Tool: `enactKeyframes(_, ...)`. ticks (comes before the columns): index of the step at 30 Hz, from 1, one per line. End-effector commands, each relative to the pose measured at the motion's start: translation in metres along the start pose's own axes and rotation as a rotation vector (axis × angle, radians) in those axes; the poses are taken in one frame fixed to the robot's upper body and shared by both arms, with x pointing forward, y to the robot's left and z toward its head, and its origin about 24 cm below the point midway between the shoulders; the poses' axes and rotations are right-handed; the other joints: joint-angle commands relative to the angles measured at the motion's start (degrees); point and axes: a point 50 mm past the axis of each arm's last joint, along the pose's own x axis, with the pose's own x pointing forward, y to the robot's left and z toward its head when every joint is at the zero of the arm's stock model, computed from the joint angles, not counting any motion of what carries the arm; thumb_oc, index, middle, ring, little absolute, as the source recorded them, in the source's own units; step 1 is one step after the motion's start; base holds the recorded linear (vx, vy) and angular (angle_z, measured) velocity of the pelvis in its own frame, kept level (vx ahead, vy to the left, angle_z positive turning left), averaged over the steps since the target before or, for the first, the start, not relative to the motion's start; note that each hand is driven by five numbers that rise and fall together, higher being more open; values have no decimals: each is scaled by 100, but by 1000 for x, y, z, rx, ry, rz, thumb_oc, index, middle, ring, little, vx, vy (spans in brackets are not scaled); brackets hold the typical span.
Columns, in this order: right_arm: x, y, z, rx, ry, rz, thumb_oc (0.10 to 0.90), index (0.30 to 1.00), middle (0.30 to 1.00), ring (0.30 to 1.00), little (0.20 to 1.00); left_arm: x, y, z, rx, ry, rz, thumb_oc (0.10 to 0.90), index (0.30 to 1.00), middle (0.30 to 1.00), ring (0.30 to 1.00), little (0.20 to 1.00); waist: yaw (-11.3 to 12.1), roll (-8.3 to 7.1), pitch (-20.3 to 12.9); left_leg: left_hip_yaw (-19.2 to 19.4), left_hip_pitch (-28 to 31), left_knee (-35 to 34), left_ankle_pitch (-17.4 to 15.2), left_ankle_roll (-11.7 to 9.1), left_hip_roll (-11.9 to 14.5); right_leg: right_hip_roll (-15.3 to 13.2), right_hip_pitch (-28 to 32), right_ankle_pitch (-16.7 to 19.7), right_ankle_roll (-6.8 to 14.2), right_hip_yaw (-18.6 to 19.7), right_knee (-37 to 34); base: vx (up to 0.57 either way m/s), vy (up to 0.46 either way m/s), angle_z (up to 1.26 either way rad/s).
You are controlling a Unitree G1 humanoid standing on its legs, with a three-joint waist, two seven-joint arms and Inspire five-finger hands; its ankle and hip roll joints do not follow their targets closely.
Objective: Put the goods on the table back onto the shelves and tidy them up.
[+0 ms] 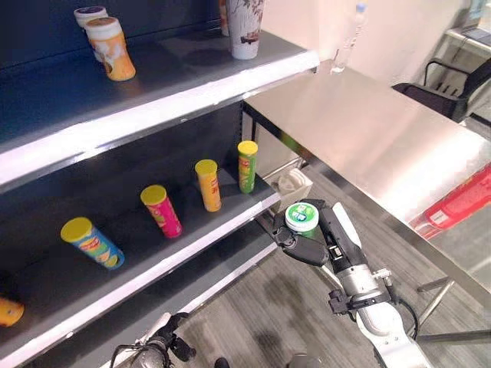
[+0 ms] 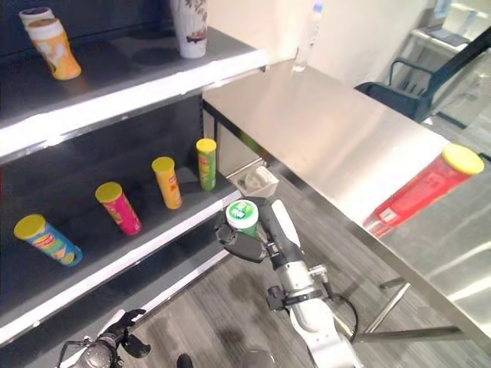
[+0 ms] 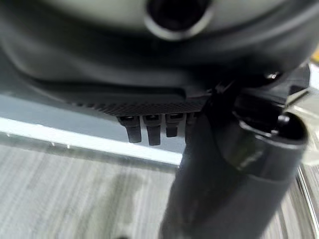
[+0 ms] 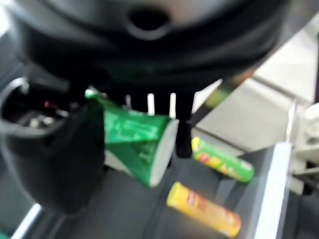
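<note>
A black chair stands beyond the table, above grey flooring.

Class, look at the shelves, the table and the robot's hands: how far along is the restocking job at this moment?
Done: four yellow-lidded cans stand on the middle shelf. In hand: the right hand grips a green cup near that shelf's front edge. Left: the red can stands on the table; the left hand hangs low, holding nothing.

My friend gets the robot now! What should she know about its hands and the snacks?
Right robot hand: curled round a green cup, held near the middle shelf's front edge.
Left robot hand: low by the floor, holding nothing.
Done: four yellow-lidded cans stand on the middle shelf.
Left: shelve the green cup, then the red can standing on the steel table.
</note>
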Motion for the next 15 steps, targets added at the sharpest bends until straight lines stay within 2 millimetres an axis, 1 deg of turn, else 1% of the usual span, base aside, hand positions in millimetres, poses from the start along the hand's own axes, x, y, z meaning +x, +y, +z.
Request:
enactKeyframes(1,14,-28,48,-22,-293,-127,400,300,300,300,300,-5,-20,-1,43,-37,-69,800,900,900,900,900,-35,-48,-83,-29,-388,9,-173,-395,372,189,607,970,299,12,-1717,84,-59,2)
enactKeyframes(2,12,-28,50,-19,-301,-127,400,300,300,300,300,-6,-24,-1,64,-38,-87,800,900,900,900,900,1,-147,-142,-26,-343,9,-224,-392,324,200,890,994,258,24,-2155,82,-58,8)
enactKeyframes(3,12,-27,49,-19,-300,-128,400,300,300,300,300,-6,-25,-2,65,-37,-88,800,900,900,900,900,0,-152,-125,-28,-317,9,-228,-391,321,199,944,1016,260,18,-2210,89,-69,24)
enactKeyframes(4,12,-26,49,-16,-298,-117,400,300,300,300,300,-6,-25,-4,57,-27,-84,800,900,900,900,900,35,-181,-185,-30,-294,9,-241,-406,316,234,1056,1032,236,56,-2338,76,-44,21)
enactKeyframes(5,12,-25,48,-21,-294,-112,400,300,300,300,300,-7,-28,-4,35,-21,-81,800,900,900,900,900,53,-182,-235,-30,-268,9,-257,-434,332,277,1149,1088,244,100,-2507,107,-52,20)
enactKeyframes(7,9,-28,49,-47,-299,-101,400,300,300,300,300,-8,-31,-4,31,-34,-78,800,900,900,900,900,82,-111,-394,-15,-191,9,-309,-486,362,306,1375,1259,253,77,-2937,144,-29,2)
enactKeyframes(9,8,-29,50,-50,-303,-100,400,300,300,300,300,-8,-31,-1,31,-44,-82,800,900,900,900,900,69,-98,-425,-12,-158,9,-317,-497,381,324,1444,1283,252,95,-3037,99,-21,1)
enactKeyframes(10,7,-32,52,-64,-310,-104,400,300,300,300,300,-9,-36,-5,6,-22,-99,800,900,900,900,900,70,-69,-481,5,-112,9,-324,-522,431,339,1503,1262,251,108,-3092,70,-20,2)
enactKeyframes(11,7,-32,52,-64,-310,-103,400,300,300,300,300,-9,-36,-5,6,-22,-99,800,900,900,900,900,71,-65,-481,9,-109,9,-326,-524,434,342,1505,1261,250,111,-3092,51,-19,-1)
enactKeyframes(12,8,-33,53,-59,-320,-105,400,300,300,300,300,-11,-39,-10,-1,-1,-105,800,900,900,900,900,73,-58,-500,20,-95,9,-324,-533,448,356,1516,1242,245,129,-3092,41,-26,-5)
enactKeyframes(13,9,-35,62,-37,-366,-103,400,300,300,300,300,-14,-43,-19,-3,31,-113,800,900,900,900,900,97,-56,-525,45,-63,9,-326,-556,481,366,1544,1225,231,165,-3092,41,-26,-7)
enactKeyframes(14,8,-35,62,-36,-366,-102,400,300,300,300,300,-14,-43,-19,-3,31,-113,800,900,900,900,900,99,-55,-523,48,-60,9,-327,-557,481,367,1546,1224,230,168,-3092,46,-49,-11)
enactKeyframes(15,10,-37,74,-21,-430,-89,400,300,300,300,300,-15,-46,-21,-11,45,-127,800,900,900,900,900,117,-71,-549,49,-46,9,-324,-576,504,383,1563,1201,218,197,-3092,21,-40,-8)
